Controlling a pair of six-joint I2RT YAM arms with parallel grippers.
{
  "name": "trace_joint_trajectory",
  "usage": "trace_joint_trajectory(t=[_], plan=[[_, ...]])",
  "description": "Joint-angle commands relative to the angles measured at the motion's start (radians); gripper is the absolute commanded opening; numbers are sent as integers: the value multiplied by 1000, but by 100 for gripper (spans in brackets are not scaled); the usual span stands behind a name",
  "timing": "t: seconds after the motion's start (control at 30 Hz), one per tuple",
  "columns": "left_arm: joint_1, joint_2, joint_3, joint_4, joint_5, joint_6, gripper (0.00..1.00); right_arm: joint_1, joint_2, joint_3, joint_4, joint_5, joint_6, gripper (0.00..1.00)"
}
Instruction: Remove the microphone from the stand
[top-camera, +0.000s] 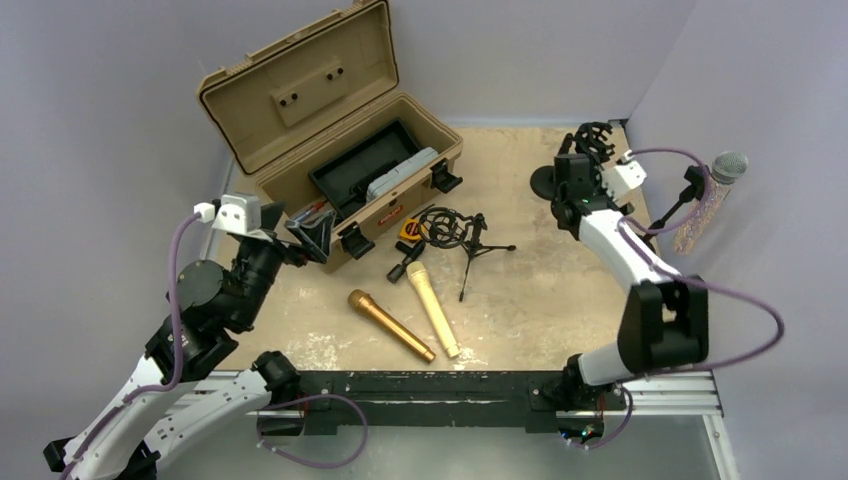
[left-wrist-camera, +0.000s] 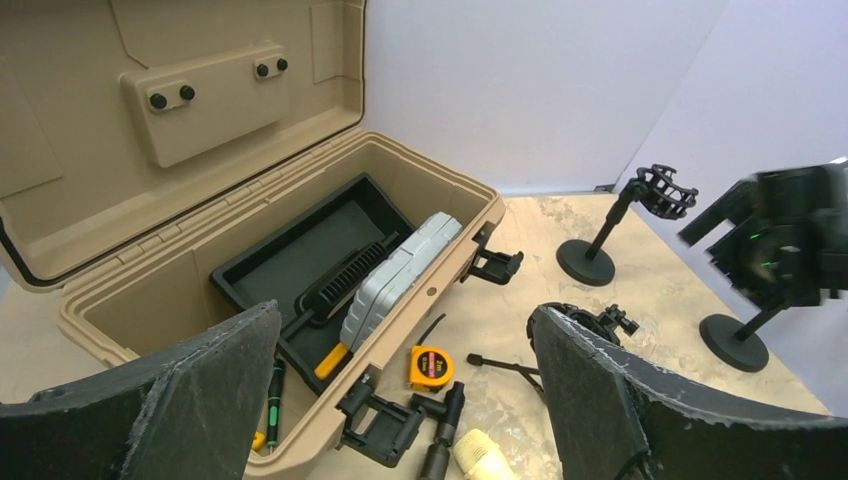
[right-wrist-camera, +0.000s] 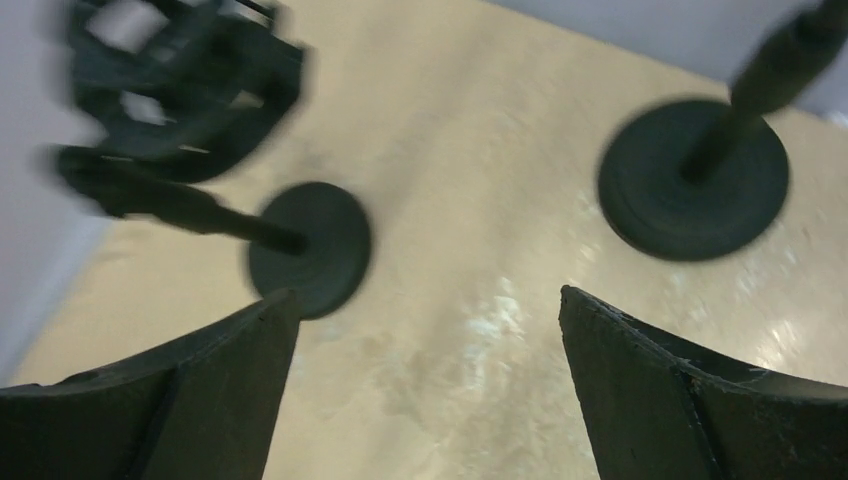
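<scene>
Writing: the yellow tape measure (left-wrist-camera: 432, 367) and the tan case each carry a label, and we cannot read them at this size. The tape measure lies between and just ahead of the left gripper (left-wrist-camera: 405, 310), whose fingers stand wide apart on nothing. Beyond them is the open tan case (left-wrist-camera: 80, 180).

The right gripper (right-wrist-camera: 427, 295) is likewise spread and empty, its view blurred. The stand (right-wrist-camera: 690, 180) has its round base ahead of those fingers, toward the right. The microphone (top-camera: 728, 166) sits clipped in it, near the wall.

The tabletop (top-camera: 560, 300) is beige and mottled, the walls pale grey.
</scene>
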Motion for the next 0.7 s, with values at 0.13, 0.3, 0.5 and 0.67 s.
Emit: trace_joint_trajectory(t=[0.13, 0.3, 0.5, 0.67], plan=[[-21, 25, 24, 11, 3, -13, 93, -16, 266, 53, -405, 241, 638, 99], [-30, 50, 18, 15, -9, -7, 93, -29, 260, 50, -406, 296, 651, 99], [-32, 63, 17, 16, 3, -12, 93, -75, 161, 52, -404, 417, 618, 99], [-32, 67, 14, 20, 10, -14, 93, -82, 76, 66, -402, 528, 566, 99]])
